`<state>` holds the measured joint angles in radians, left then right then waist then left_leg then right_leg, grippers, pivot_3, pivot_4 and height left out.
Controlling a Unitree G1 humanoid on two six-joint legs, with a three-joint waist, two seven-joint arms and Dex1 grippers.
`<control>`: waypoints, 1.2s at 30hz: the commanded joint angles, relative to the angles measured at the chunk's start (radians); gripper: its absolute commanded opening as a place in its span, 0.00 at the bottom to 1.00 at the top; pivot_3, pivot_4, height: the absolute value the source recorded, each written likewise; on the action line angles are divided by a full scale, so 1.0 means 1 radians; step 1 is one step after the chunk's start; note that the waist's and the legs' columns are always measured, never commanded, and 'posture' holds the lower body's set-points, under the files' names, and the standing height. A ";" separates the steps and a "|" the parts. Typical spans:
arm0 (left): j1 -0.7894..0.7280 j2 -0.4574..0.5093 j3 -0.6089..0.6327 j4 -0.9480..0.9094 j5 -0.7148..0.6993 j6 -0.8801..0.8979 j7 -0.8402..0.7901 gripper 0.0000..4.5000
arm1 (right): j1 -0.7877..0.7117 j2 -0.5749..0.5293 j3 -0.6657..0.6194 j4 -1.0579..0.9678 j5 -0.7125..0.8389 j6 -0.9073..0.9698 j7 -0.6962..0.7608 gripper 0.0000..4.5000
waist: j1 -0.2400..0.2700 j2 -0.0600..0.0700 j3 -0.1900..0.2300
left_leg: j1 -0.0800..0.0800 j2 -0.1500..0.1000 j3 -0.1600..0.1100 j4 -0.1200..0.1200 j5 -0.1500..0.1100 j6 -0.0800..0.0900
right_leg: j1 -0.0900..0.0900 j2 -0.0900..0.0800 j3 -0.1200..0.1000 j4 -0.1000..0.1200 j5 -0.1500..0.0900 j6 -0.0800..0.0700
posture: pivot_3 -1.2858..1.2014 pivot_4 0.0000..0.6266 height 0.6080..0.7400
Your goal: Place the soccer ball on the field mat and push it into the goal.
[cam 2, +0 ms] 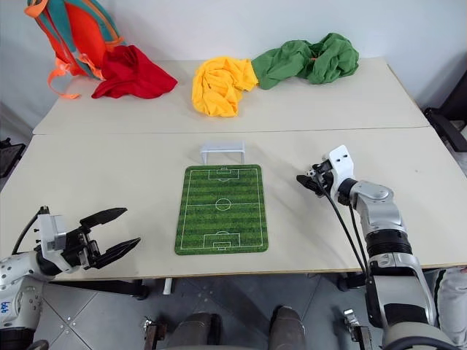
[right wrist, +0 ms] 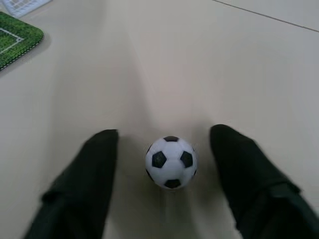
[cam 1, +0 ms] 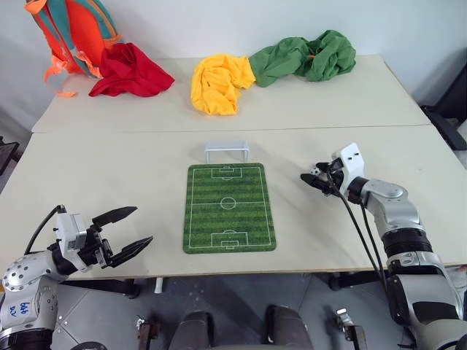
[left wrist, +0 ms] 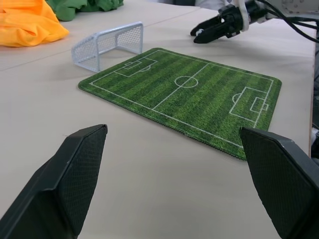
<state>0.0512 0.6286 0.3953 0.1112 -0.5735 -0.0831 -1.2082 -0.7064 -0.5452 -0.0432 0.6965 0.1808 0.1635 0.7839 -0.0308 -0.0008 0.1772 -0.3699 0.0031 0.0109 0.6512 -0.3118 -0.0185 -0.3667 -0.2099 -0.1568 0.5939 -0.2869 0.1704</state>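
The soccer ball [right wrist: 171,162], white with black patches, rests on the tan table to the right of the field mat [cam 1: 229,208]. My right gripper [cam 1: 314,179] is open and low over the table, one finger on each side of the ball with a gap on both sides. The green field mat lies flat at the table's centre. The small white goal [cam 1: 226,151] stands just beyond the mat's far short edge. My left gripper [cam 1: 124,230] hovers open near the table's front left edge, holding nothing and pointing toward the mat [left wrist: 184,94].
Along the far table lie a red cloth [cam 1: 131,71], a yellow cloth [cam 1: 219,82] and a green cloth [cam 1: 303,57]. An orange and teal backpack [cam 1: 73,29] leans at the back left. Two tables meet at a seam [cam 1: 109,132] behind the goal.
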 commanded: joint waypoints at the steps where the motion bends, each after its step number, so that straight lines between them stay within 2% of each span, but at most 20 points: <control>1: 0.010 0.000 0.028 -0.034 -0.026 -0.006 0.009 1.00 | 0.018 -0.012 -0.017 -0.036 -0.005 0.008 -0.010 0.41 | 0.002 0.000 0.000 | 0.000 0.000 0.000 0.000 0.000 0.000 | 0.000 0.000 0.000 0.000 0.000 0.000 | 0.52 0.24 1.00; 4: 0.008 0.003 0.024 -0.032 -0.028 -0.007 0.005 1.00 | 0.045 -0.027 -0.033 -0.109 0.008 0.037 -0.011 0.20 | 0.003 0.000 0.000 | 0.000 0.000 0.000 0.000 0.000 0.000 | 0.000 0.000 0.000 0.000 0.000 0.000 | 0.52 0.24 1.00; 9: -0.011 0.015 0.015 0.001 -0.023 -0.018 -0.025 1.00 | 0.111 -0.052 -0.037 -0.372 0.039 0.124 0.002 0.19 | 0.003 0.000 0.000 | -0.001 0.000 0.000 -0.001 0.000 0.000 | -0.001 0.000 0.000 0.000 0.000 0.000 | 0.52 0.24 1.00; 11: -0.024 0.018 0.007 0.016 -0.021 -0.022 -0.044 1.00 | 0.144 -0.069 -0.011 -0.553 0.073 0.202 0.040 0.19 | 0.002 0.000 0.000 | -0.001 0.000 0.000 -0.001 0.000 0.000 | -0.002 0.000 0.000 0.000 0.000 0.000 | 0.52 0.24 1.00; 13: -0.047 0.024 -0.004 0.040 -0.017 -0.025 -0.069 1.00 | 0.161 -0.088 0.041 -0.737 0.108 0.315 0.079 0.19 | 0.001 0.000 0.000 | -0.001 0.001 0.001 -0.001 0.000 0.000 | -0.002 0.001 0.000 0.000 0.000 0.000 | 0.52 0.24 1.00; 16: -0.084 0.032 -0.019 0.087 -0.002 -0.034 -0.096 1.00 | 0.160 -0.098 0.122 -0.869 0.131 0.403 0.134 0.19 | 0.003 0.000 0.000 | -0.001 0.005 0.001 -0.001 -0.001 -0.002 | -0.003 0.004 0.001 0.000 0.001 -0.001 | 0.52 0.24 1.00; 19: -0.133 0.046 -0.039 0.164 0.027 -0.070 -0.137 1.00 | 0.146 -0.075 0.255 -0.974 0.139 0.466 0.184 0.19 | 0.003 0.000 0.000 | -0.001 0.009 0.001 0.000 -0.002 -0.004 | -0.003 0.008 0.001 -0.001 0.002 -0.003 | 0.52 0.24 1.00; 24: -0.179 0.049 -0.059 0.228 0.047 -0.107 -0.174 1.00 | 0.121 -0.015 0.400 -0.998 0.118 0.451 0.239 0.19 | 0.003 0.000 0.000 | -0.002 0.009 0.003 0.000 -0.002 -0.004 | -0.005 0.009 0.001 -0.001 0.002 -0.004 | 0.52 0.24 1.00; 28: -0.183 0.035 -0.057 0.232 0.048 -0.120 -0.164 1.00 | 0.087 0.027 0.532 -0.889 0.007 0.330 0.265 0.19 | 0.002 0.000 0.000 | -0.002 0.009 0.003 0.000 -0.002 -0.004 | -0.006 0.009 0.001 0.000 0.002 -0.004 | 0.52 0.24 1.00; 36: -0.109 0.032 -0.037 0.187 0.027 -0.127 -0.167 1.00 | 0.055 0.108 0.593 -0.782 -0.038 0.290 0.302 0.19 | 0.002 0.000 0.000 | -0.002 0.010 0.005 0.000 -0.003 -0.005 | -0.007 0.010 0.002 0.000 0.002 -0.004 | 0.52 0.24 1.00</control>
<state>-0.0670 0.6508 0.3359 0.3266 -0.5243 -0.1977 -1.3685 -0.6282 -0.4526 0.5445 -0.0823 0.1532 0.4779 1.0714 -0.0292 -0.0010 0.1772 -0.3720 0.0133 0.0156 0.6513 -0.3144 -0.0233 -0.3738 -0.1999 -0.1551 0.5939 -0.2851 0.1665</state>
